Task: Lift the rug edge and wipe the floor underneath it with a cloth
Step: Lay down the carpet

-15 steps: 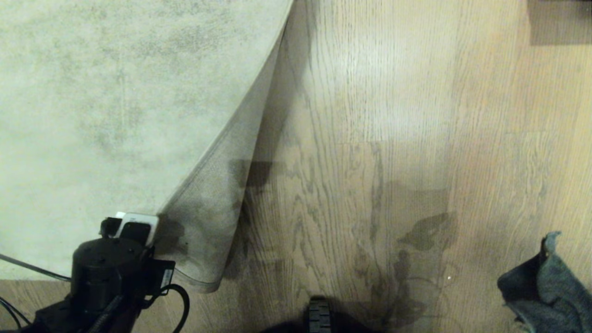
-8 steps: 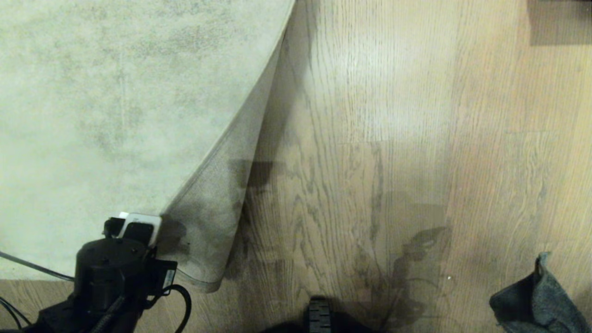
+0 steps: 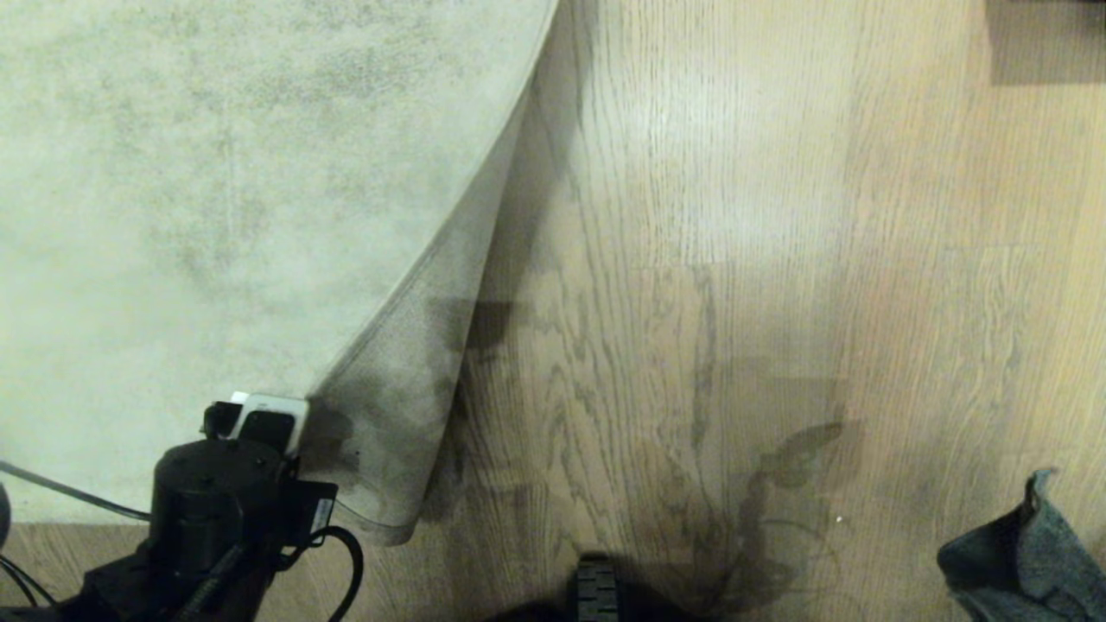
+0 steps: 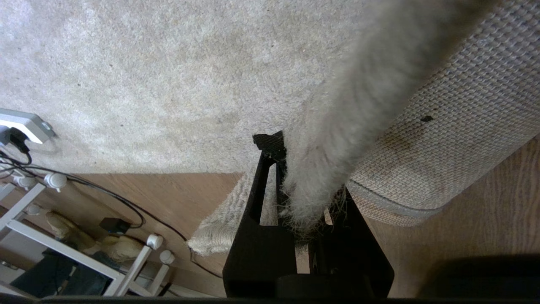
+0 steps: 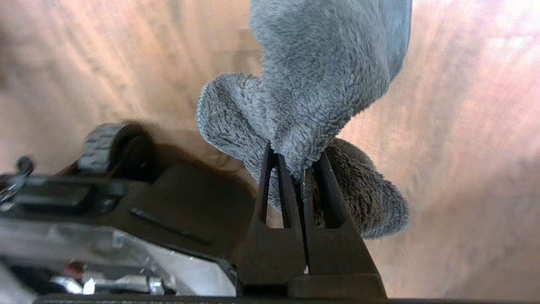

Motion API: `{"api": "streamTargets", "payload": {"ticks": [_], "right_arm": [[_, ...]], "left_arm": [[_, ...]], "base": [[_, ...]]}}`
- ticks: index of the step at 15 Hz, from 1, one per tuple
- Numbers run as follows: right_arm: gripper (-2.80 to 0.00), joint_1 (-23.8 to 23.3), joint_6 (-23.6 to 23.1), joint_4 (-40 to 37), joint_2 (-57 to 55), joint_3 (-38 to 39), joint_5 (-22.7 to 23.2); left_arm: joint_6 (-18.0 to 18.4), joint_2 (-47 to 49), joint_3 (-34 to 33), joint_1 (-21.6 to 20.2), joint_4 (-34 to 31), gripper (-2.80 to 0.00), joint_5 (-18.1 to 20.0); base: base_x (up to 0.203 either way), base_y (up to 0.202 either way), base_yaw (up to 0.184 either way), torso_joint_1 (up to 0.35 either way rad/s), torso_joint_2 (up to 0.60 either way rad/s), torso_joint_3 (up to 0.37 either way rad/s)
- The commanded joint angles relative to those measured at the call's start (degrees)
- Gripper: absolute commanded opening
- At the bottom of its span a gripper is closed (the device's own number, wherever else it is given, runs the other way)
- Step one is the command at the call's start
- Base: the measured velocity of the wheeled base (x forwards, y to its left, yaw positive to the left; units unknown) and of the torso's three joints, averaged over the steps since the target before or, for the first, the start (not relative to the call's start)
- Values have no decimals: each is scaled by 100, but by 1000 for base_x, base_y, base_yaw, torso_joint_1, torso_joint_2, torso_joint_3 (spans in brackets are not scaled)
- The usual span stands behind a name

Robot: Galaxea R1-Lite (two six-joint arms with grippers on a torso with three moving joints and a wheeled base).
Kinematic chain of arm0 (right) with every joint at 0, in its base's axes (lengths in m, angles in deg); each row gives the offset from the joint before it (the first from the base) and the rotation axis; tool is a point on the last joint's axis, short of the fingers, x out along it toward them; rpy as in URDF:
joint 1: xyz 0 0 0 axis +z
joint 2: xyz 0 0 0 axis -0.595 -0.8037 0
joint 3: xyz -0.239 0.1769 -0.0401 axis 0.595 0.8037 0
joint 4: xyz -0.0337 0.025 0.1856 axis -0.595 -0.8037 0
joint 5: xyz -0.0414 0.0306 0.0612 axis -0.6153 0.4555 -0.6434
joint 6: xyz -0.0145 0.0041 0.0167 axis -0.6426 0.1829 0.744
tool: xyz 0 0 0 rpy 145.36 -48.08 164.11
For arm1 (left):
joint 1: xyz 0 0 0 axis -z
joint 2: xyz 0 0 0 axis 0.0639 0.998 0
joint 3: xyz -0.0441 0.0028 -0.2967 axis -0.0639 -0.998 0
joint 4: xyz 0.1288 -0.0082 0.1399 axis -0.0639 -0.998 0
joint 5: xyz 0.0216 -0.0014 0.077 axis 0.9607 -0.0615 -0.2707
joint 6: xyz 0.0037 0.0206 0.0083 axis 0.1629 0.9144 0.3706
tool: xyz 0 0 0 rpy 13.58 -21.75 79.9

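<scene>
Rug corner [image 3: 389, 415] is folded back at the lower left of the head view, mesh backing up, with the left gripper [image 4: 295, 185] clamped on the rug edge; its jaws are nearly together with pile and fringe pinched between them. Rug [image 3: 216, 216] fills the upper left of the frame. Bare wood floor [image 3: 691, 259] runs down the middle and right, with dark streaks and shadow in the lower centre.

Right gripper [image 5: 301, 169] is shut on the grey cloth [image 3: 1020, 561], which shows only at the lower right corner of the head view, well apart from the lifted corner. In the right wrist view the cloth hangs bunched from the jaws.

Judged step: corner lifted, cloth in hand, wiping not yet under way at the fold.

Next move calls for carrying the cloth across to the lower centre-left, pressing it to the boards beside the fold, and sweeping there while the left grip holds the corner up.
</scene>
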Motion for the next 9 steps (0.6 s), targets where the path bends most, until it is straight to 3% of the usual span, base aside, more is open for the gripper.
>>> {"api": "streamTargets", "payload": {"ticks": [1,3,9], "right_arm": [[-280,-465,2,0,14,0,-2],[-280,-835,2,0,144,0,-2],[-280,-602,-6,-8,1579,0,-2]], "left_arm": [[1,46,19,10,33,-280,-17],[1,98,28,45,34,-280,-26],[-17,98,-16,124,34,-280,-34]], "base": [[0,0,0,0,0,0],[0,0,0,0,0,0],[0,0,0,0,0,0]]}}
